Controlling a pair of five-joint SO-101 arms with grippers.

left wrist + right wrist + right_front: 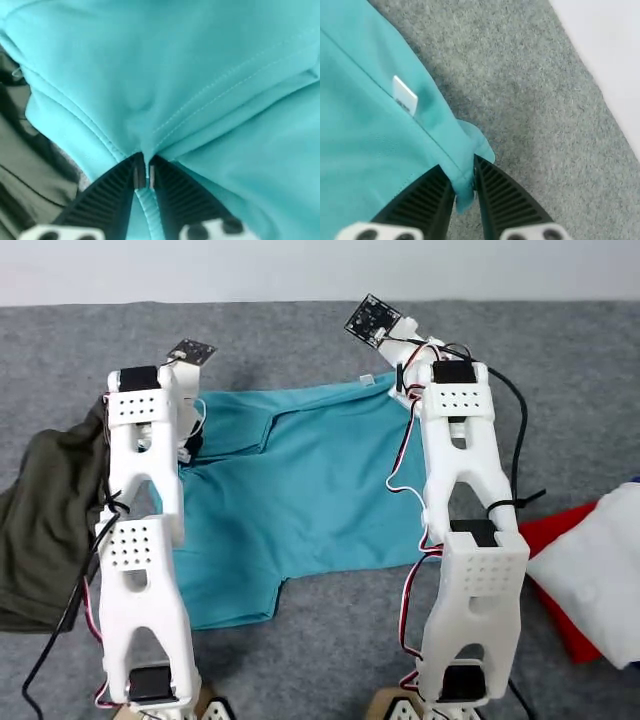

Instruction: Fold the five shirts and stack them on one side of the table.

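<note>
Teal shirt [300, 490], part-hidden, pinched by left pincer [143, 173], right pincer [464, 181]

smooth teal cloth shirt [300, 490], felt table [560, 350]

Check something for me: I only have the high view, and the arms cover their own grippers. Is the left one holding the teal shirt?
Observer: Yes. The left gripper is shut on a pinched ridge of the shirt.
Operator: And the right?
Observer: The right gripper is shut on the shirt's hem, near a corner.
Operator: Deep grip, or just the edge?
Observer: Just the edge; bare mat shows right beside the grip.
</note>
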